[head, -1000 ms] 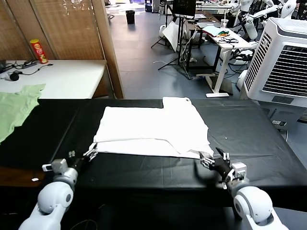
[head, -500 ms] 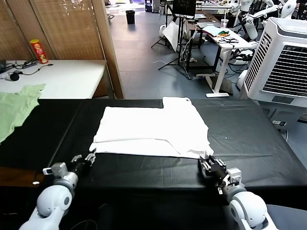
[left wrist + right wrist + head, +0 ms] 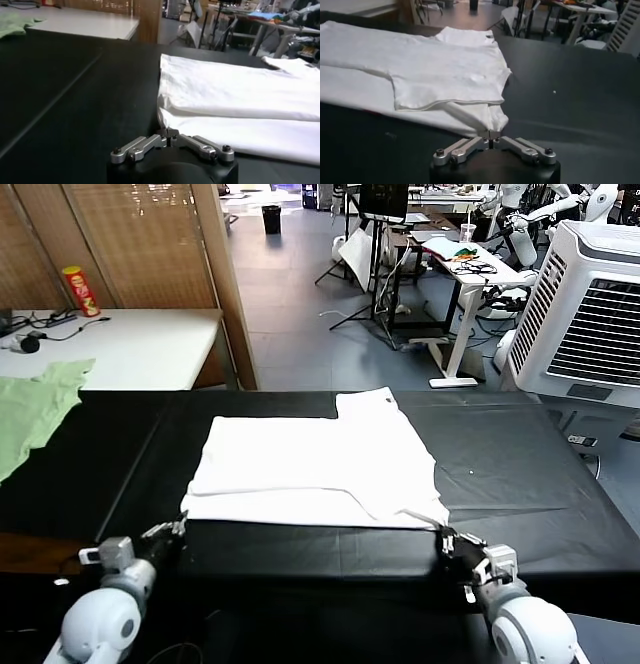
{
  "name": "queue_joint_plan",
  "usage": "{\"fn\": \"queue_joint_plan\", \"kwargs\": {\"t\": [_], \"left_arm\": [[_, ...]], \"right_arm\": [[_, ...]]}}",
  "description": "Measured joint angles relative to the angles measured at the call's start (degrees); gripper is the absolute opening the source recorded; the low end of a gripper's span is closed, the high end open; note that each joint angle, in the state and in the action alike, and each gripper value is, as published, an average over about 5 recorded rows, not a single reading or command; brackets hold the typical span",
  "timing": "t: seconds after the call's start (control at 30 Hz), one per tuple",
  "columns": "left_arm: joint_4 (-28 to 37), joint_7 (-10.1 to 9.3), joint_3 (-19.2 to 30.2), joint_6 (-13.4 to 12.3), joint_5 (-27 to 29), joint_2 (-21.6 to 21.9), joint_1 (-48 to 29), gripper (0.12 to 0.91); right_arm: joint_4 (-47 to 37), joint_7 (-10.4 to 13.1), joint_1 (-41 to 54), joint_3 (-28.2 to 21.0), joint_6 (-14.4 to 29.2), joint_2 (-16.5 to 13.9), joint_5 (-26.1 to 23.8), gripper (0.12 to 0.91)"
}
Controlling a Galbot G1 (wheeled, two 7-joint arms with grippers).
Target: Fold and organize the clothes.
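metal jaws of the left gripper and right gripper are pinched shut on the near corners of the white t-shirt. it lies folded and flat on the black table, its near hem between both grippers.

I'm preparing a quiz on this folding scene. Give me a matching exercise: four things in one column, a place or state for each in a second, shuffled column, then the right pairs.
Things:
1. white T-shirt
2. left gripper
3. right gripper
4. green garment

Places or states:
A. shut on the shirt's near right corner
B. lies at the far left, half on the pale table
C. partly folded, mid black table
D. shut on the shirt's near left corner

Pairs: 1-C, 2-D, 3-A, 4-B
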Motion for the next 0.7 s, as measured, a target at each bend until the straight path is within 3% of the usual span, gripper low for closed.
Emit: {"fn": "queue_joint_plan", "kwargs": {"t": [0.2,0.33,0.43,0.57,0.7], "left_arm": [[-4.08,-0.5,-2.17,0.56,0.42,-0.58,5.39,0.127],[-5.86,-0.95,-2.71,1.25,1.18,-0.83,7.28,0.15],[-6.47,-1.1,-2.79,1.45,1.81,-0.81,7.38,0.25],[-6.02,-1.13,-2.74,1.5,2.67,-0.52,6.46,0.469],[-4.99,-0.82,-2.43,1.26,3.88,-0.24,5.34,0.681]], "right_arm": [[1.93,-0.13,-3.27,1.22,-0.36,0.2,0.01,0.15],[3.88,-0.15,-5.04,2.34,-0.5,0.03,0.33,0.336],[5.54,-0.04,-6.09,3.32,-0.59,0.02,1.32,0.503],[7.96,0.25,-6.75,4.91,-0.83,0.11,3.17,0.707],[9.69,1.24,-6.02,6.58,-1.27,0.07,5.65,0.789]]}}
